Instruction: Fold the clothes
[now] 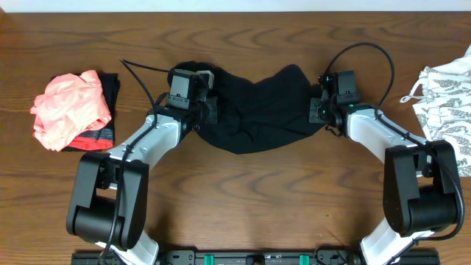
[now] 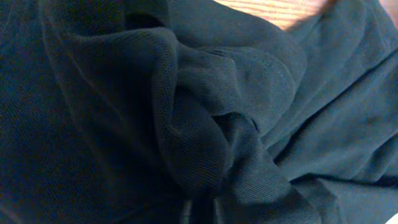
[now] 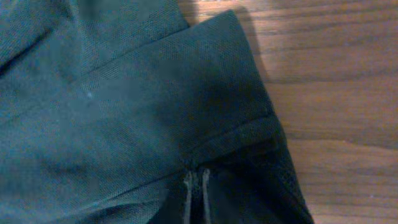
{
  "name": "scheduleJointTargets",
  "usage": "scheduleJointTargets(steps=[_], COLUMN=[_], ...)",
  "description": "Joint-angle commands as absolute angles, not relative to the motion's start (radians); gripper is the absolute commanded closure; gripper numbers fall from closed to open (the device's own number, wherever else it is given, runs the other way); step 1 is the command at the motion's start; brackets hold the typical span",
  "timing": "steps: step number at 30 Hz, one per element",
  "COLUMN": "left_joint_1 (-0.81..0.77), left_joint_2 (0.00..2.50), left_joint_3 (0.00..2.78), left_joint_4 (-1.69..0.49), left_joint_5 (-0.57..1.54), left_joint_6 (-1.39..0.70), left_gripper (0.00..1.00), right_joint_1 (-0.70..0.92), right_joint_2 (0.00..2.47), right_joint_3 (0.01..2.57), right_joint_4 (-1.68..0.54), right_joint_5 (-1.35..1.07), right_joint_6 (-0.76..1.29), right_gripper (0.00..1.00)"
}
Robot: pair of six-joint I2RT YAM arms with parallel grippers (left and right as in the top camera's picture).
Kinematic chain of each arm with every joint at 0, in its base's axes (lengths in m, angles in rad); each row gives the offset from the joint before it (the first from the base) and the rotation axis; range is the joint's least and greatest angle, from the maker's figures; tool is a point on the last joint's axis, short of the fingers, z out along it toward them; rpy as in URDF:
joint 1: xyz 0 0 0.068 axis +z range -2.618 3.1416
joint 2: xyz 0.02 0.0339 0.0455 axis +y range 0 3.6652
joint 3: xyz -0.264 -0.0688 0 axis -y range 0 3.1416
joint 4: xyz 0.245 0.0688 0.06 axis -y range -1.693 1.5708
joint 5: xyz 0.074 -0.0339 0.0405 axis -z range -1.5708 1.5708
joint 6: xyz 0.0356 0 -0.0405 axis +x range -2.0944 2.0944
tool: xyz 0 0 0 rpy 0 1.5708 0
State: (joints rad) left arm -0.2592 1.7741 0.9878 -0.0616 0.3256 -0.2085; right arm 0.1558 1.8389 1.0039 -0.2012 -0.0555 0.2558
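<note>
Wooden table (image 1: 257,191), with a black garment (image 1: 254,110) bunched at its middle and pinched at both ends.
Left gripper (image 1: 204,112) clamped tight on a gathered ridge of the cloth; right gripper (image 1: 318,110) closed on the hemmed corner beside bare wood. Likely best handled by lifting both ends together, drawing apart evenly to full spread, keeping tension level against slipping, then laying down smooth before any fold. Well apart at the right edge, a white leaf-patterned garment (image 1: 445,96); well apart on the left, a crumpled coral-pink garment (image 1: 70,110) over a dark piece with a red band (image 1: 99,138). No obstacle between the arms beyond the garment's own creases.
</note>
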Motion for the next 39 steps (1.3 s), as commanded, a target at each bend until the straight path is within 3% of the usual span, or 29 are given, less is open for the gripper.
scheduleJointTargets(steps=[1,13,19,25,39], left_joint_1=[-0.259,-0.167,-0.134,-0.134,-0.136], left_joint_2=[1.774,1.375,1.234,1.224,1.178], left_joint_3=[1.0,1.045,1.045,1.045,1.045], left_joint_4=[-0.061,-0.078,-0.206,-0.319,-0.26], left_joint_5=[0.319,0.214,0.192,0.193,0.192], left_joint_6=[-0.2,-0.17,-0.17,-0.17,-0.17], left_gripper=[0.94,0.94,0.94,0.94,0.94], right_joint_1=[0.13,-0.147,-0.274,-0.303,-0.302], right_joint_2=[1.829,1.554,1.514,1.511,1.511], right_joint_3=[1.005,1.303,1.395,1.395,1.395], right_joint_4=[-0.198,-0.393,-0.508,-0.606,-0.618], right_joint_5=[-0.042,-0.053,-0.076,-0.079,-0.08], right_joint_6=[0.288,0.209,0.177,0.16,0.152], right_gripper=[0.99,0.99,0.99,0.99,0.99])
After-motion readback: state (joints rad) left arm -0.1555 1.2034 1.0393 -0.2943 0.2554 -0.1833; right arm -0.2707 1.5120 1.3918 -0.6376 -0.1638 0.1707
